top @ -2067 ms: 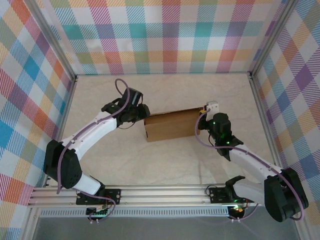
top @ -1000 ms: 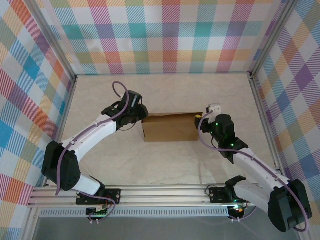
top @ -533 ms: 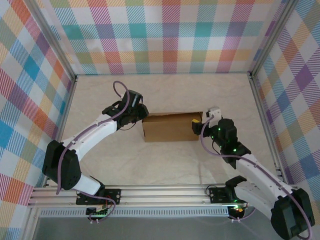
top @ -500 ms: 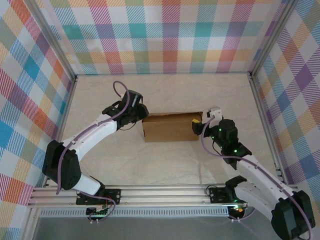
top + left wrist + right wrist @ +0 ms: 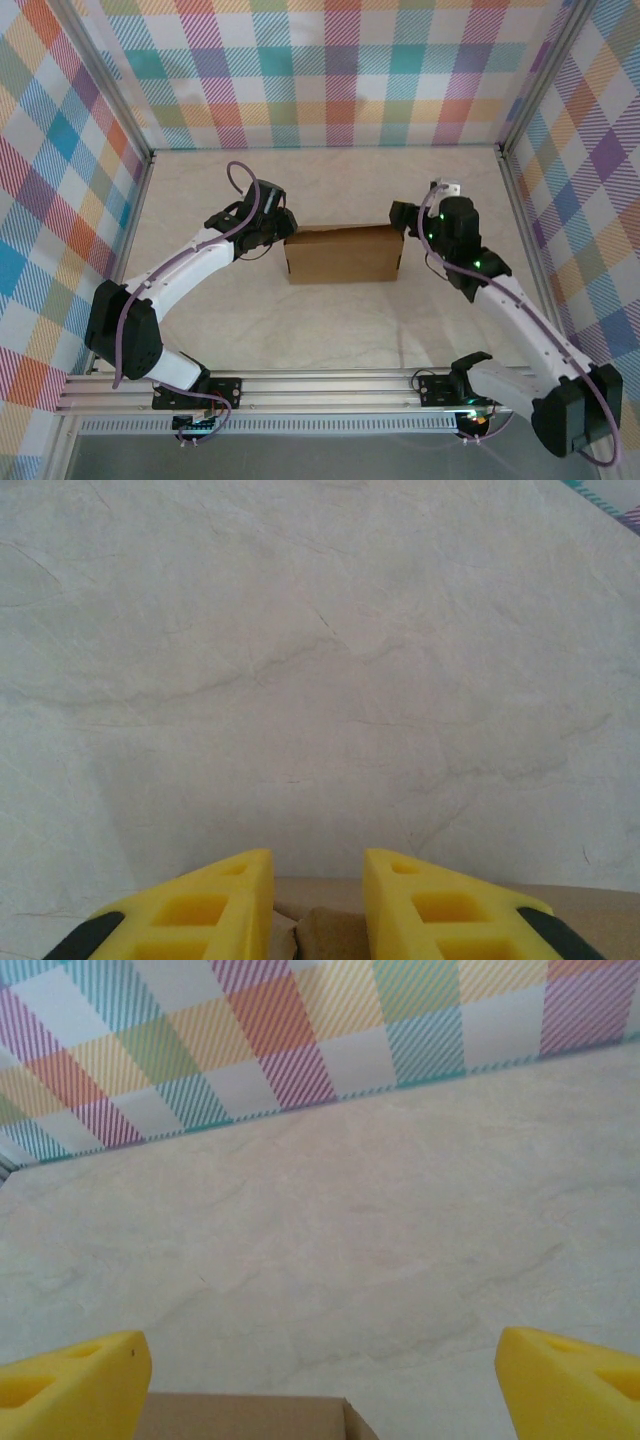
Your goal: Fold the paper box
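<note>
Top external: my left gripper [image 5: 283,227] pinches the left end of the paper box [image 5: 343,256]; my right gripper [image 5: 401,217] gapes wide by its right end.

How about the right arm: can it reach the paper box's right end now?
Probably yes: the right gripper hangs open at the right end of the paper box, and nothing stands between them.
</note>
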Action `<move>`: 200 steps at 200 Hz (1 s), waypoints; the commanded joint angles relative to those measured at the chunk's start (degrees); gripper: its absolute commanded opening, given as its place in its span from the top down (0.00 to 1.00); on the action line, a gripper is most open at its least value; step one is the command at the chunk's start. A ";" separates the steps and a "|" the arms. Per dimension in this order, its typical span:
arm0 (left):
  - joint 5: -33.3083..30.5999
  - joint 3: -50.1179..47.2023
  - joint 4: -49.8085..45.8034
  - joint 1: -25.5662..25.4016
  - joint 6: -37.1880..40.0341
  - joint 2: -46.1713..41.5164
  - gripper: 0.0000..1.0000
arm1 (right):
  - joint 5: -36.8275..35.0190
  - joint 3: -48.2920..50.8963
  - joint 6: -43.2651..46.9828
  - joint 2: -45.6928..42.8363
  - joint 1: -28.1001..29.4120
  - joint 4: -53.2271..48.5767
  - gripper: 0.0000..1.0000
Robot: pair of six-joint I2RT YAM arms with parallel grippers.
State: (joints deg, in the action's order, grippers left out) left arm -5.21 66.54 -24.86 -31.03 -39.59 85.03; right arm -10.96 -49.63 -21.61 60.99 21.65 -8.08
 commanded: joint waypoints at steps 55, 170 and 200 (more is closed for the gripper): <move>-1.09 -5.49 -7.84 -1.05 1.14 1.85 0.72 | 4.43 -0.46 -7.26 7.25 -0.56 -11.00 0.37; -1.55 -12.30 -4.87 -1.67 -0.57 1.84 0.73 | 4.46 10.27 -8.15 5.97 -0.53 -7.99 0.58; -2.04 -15.58 -3.35 -1.80 -1.85 0.54 0.76 | 4.39 12.31 -8.34 5.08 -0.51 -7.20 0.61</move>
State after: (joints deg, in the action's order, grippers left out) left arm -6.55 55.31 -19.73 -32.56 -40.38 84.71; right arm -5.34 -40.27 -29.80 66.06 21.37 -10.46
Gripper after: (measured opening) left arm 0.248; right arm 0.403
